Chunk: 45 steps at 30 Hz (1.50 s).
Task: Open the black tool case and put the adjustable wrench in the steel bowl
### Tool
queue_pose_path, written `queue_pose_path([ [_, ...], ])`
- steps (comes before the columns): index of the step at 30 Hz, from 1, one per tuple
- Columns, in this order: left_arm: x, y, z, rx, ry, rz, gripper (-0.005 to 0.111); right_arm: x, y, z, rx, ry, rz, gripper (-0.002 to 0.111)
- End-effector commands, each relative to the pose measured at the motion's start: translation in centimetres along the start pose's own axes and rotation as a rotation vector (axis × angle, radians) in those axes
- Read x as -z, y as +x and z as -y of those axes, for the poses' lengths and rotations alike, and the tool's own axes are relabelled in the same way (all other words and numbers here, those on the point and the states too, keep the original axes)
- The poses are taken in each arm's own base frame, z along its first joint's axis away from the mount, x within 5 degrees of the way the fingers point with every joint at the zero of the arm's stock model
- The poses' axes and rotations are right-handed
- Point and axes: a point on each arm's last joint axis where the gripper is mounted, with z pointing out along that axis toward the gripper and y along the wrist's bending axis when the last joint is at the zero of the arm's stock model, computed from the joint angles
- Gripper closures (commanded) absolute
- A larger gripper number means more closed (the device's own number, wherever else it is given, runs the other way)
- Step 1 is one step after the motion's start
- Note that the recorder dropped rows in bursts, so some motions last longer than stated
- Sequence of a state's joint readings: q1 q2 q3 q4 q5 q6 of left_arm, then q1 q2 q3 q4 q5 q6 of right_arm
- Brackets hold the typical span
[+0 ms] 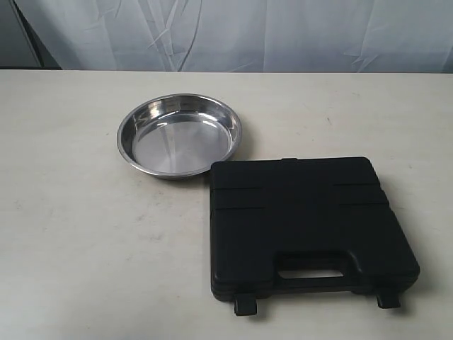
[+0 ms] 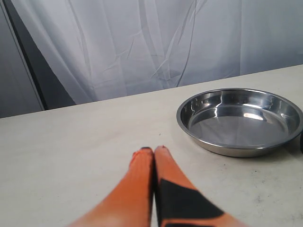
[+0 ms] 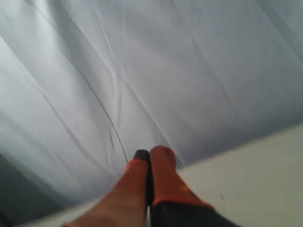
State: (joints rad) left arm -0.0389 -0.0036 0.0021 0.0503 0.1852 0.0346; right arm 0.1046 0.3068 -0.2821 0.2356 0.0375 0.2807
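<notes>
The left gripper (image 2: 154,149) has its fingers pressed together, holding nothing; the right gripper (image 3: 150,153) is likewise. The bowl (image 2: 236,127) sits on the table (image 2: 71,156) ahead of the left gripper, clear of its tips. The closed case (image 1: 304,219) lies just to the right of the bowl.

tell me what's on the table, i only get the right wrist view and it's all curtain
Observer: The exterior view shows the black tool case lying flat with its lid shut.
Operator: where's the bowl then
Observer: In that view the steel bowl sits close by the case's far left corner, and it is empty.
Operator: left gripper holding anything
Observer: No, the left gripper is shut with nothing between its fingers.
</notes>
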Motion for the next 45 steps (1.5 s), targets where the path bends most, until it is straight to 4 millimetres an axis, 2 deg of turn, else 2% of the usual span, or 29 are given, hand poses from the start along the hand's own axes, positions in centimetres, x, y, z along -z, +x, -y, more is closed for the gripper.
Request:
queue_pose_path([
  [1, 0.0, -0.1, 0.0, 0.008, 0.004, 0.004, 0.106, -3.3, 0.8, -1.4, 0.216, 0.05, -0.538, 0.109],
  [5, 0.0, -0.1, 0.0, 0.008, 0.004, 0.004, 0.106, -6.7, 2.8, -3.6, 0.427, -0.161, -0.976, 0.109],
  [7, 0.0, -0.1, 0.0, 0.008, 0.004, 0.004, 0.106, -8.1, 4.2, -4.4, 0.492, -0.256, -1.164, 0.109],
  [10, 0.0, -0.1, 0.0, 0.008, 0.004, 0.004, 0.106, -9.7, 7.3, -4.8, 0.536, -0.288, -1.359, 0.109],
  [13, 0.0, -0.1, 0.0, 0.008, 0.004, 0.004, 0.106, -10.3, 10.4, -5.0, 0.637, -0.322, -1.498, 0.109],
  [18, 0.0, -0.1, 0.0, 0.008, 0.004, 0.004, 0.106, -9.6, 14.6, -5.9, 0.869, -0.412, -1.662, 0.109],
  [22, 0.0, -0.1, 0.0, 0.008, 0.004, 0.004, 0.106, -8.8, 16.1, -6.5, 1.076, -0.472, -1.697, 0.109],
  [27, 0.0, -0.1, 0.0, 0.008, 0.004, 0.004, 0.106, -8.5, 16.7, -7.4, 1.151, -0.512, -1.64, 0.109],
  [29, 0.0, -0.1, 0.0, 0.008, 0.004, 0.004, 0.106, -8.4, 16.8, -7.6, 1.162, -0.522, -1.634, 0.103],
  [31, 0.0, -0.1, 0.0, 0.008, 0.004, 0.004, 0.106, -8.4, 16.9, -7.7, 1.162, -0.526, -1.62, 0.088],
  [35, 0.0, -0.1, 0.0, 0.008, 0.004, 0.004, 0.106, -8.9, 17.0, -7.9, 1.168, -0.534, -1.552, 0.05],
  [36, 0.0, -0.1, 0.0, 0.008, 0.004, 0.004, 0.106, -9.1, 17.0, -8.0, 1.169, -0.532, -1.535, 0.047],
  [38, 0.0, -0.1, 0.0, 0.008, 0.004, 0.004, 0.106, -9.4, 17.1, -8.1, 1.176, -0.54, -1.497, 0.047],
  [43, 0.0, -0.1, 0.0, 0.008, 0.004, 0.004, 0.106, -9.8, 17.1, -8.1, 1.221, -0.549, -1.455, 0.062],
  [45, 0.0, -0.1, 0.0, 0.008, 0.004, 0.004, 0.106, -9.9, 17.1, -8.2, 1.221, -0.553, -1.441, 0.062],
])
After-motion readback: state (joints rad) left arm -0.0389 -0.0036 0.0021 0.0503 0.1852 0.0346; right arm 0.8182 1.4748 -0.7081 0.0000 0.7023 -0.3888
